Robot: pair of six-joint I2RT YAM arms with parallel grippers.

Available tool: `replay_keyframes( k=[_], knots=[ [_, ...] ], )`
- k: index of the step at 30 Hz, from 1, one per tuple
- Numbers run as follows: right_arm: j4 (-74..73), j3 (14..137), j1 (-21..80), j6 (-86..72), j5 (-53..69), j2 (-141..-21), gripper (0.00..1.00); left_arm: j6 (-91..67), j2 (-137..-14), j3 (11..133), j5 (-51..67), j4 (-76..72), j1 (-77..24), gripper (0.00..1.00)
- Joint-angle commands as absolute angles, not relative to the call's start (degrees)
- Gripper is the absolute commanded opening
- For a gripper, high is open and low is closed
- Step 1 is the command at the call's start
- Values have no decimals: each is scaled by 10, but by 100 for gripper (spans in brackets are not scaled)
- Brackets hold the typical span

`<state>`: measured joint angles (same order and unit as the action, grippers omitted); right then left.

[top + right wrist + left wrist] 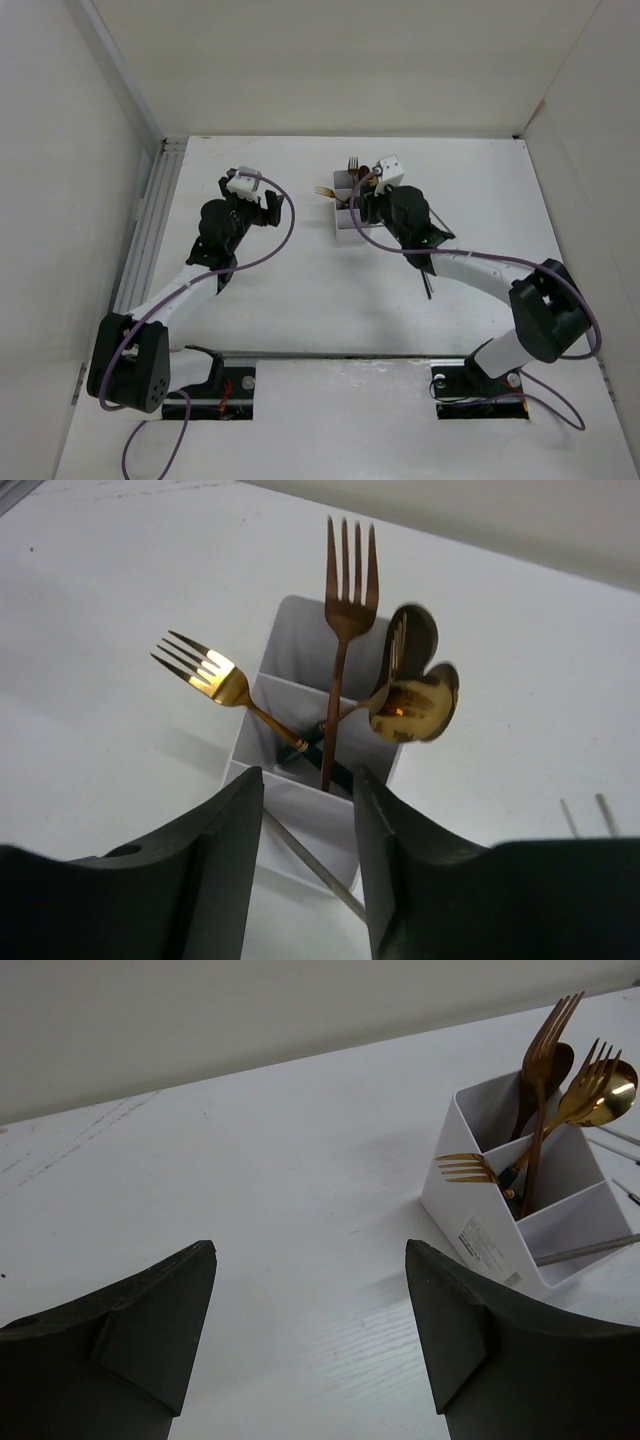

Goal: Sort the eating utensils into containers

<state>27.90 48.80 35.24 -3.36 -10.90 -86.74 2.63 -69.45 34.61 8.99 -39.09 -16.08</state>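
The white three-compartment box [340, 226] stands at the table's middle back, also in the left wrist view [480, 1230] and the right wrist view [300, 815]. It holds a gold fork [200, 667], a copper fork [349, 575] and a gold spoon [415, 707] with a darker spoon [412, 638] behind it. A silvery chopstick [312, 865] slants out of the near compartment [590, 1250] between my right fingers. My right gripper [308, 780] hovers just over the box [362, 210], jaws apart, not clamping. My left gripper [310, 1250] is open and empty, left of the box [262, 208].
More chopsticks lie on the table right of the box [428, 280], their ends showing in the right wrist view [603, 812] and the left wrist view [622, 1136]. White walls enclose the table at the back and sides.
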Motion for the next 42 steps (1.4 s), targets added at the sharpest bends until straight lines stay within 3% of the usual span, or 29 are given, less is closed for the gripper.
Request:
replay_keyframes(
  k=[1, 6, 7, 10, 13, 14, 17, 19, 20, 21, 23, 29, 42],
  knots=[
    [171, 588, 346, -2, -82, -821, 48, 18, -673, 344, 91, -413, -163, 74],
    [10, 667, 274, -19, 4, -780, 71, 12, -673, 338, 91, -424, -163, 74],
    [-41, 677, 240, -26, 4, -773, 86, 12, -673, 333, 91, -425, -163, 74],
    [-154, 718, 170, -43, 20, -760, 95, 7, -673, 333, 91, -430, -163, 74],
    [-264, 769, 71, -43, 58, -819, 82, 7, -673, 328, 91, -442, -163, 74],
    [-335, 777, 42, -43, 58, -839, 61, 1, -673, 323, 97, -442, -163, 74],
    [-407, 784, 33, -48, 66, -913, 31, 1, -673, 317, 97, -453, -163, 74],
    [-401, 754, 33, -48, 50, -935, 30, 1, -673, 317, 97, -453, -163, 74],
    [-393, 747, 33, -54, 34, -950, 33, 1, -668, 317, 97, -453, -163, 74],
    [-376, 747, 33, -54, 7, -968, 43, 1, -668, 311, 91, -453, -163, 74],
    [-376, 762, 33, -47, -14, -995, 48, 1, -663, 311, 91, -453, -163, 74],
    [-408, 863, 33, 15, -47, -1086, 44, 1, -657, 306, 81, -453, -163, 74],
    [-396, 902, 28, 74, -54, -1170, 40, 1, -657, 301, 69, -447, -163, 74]
  ],
)
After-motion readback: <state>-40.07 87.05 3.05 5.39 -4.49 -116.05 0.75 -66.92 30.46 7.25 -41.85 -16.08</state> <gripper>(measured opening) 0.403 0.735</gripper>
